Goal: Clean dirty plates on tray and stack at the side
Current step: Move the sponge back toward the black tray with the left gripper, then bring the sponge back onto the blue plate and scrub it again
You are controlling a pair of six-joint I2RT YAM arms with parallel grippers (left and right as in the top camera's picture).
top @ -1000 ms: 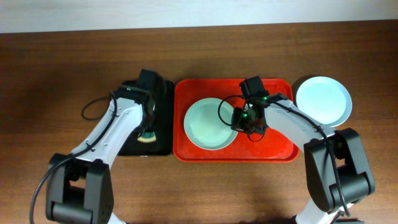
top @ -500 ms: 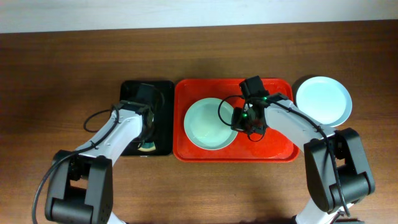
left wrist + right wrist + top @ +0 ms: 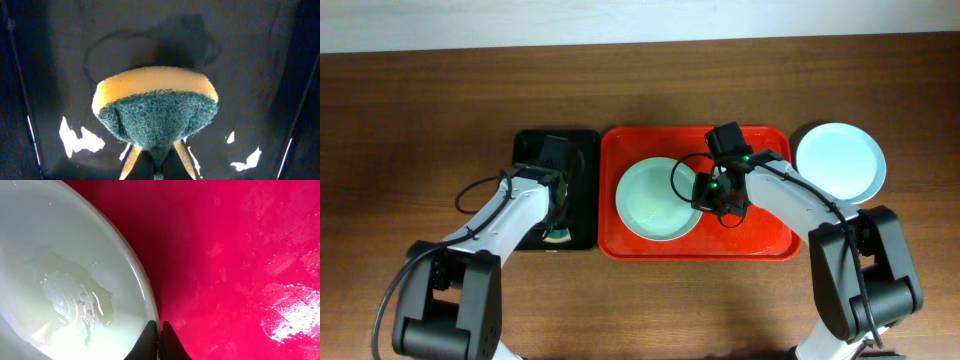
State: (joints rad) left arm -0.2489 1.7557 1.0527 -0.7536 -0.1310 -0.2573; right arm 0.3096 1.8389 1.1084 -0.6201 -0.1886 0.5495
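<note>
A pale blue-green plate [image 3: 658,199] lies on the red tray [image 3: 760,235]. My right gripper [image 3: 704,194] is shut on its right rim; the right wrist view shows the fingers [image 3: 160,336] pinching the rim of the plate [image 3: 60,280], which has a wet sheen inside. Another pale plate [image 3: 839,162] sits on the table right of the tray. My left gripper [image 3: 557,222] is shut on a yellow and green sponge [image 3: 156,111], held just over the black tray [image 3: 50,65]. A third plate is out of view.
The black tray [image 3: 580,145] lies against the left side of the red tray. The wooden table [image 3: 420,110] extends around both trays.
My left arm has drawn back toward the front of the black tray with the sponge. The right arm and plate have not moved.
</note>
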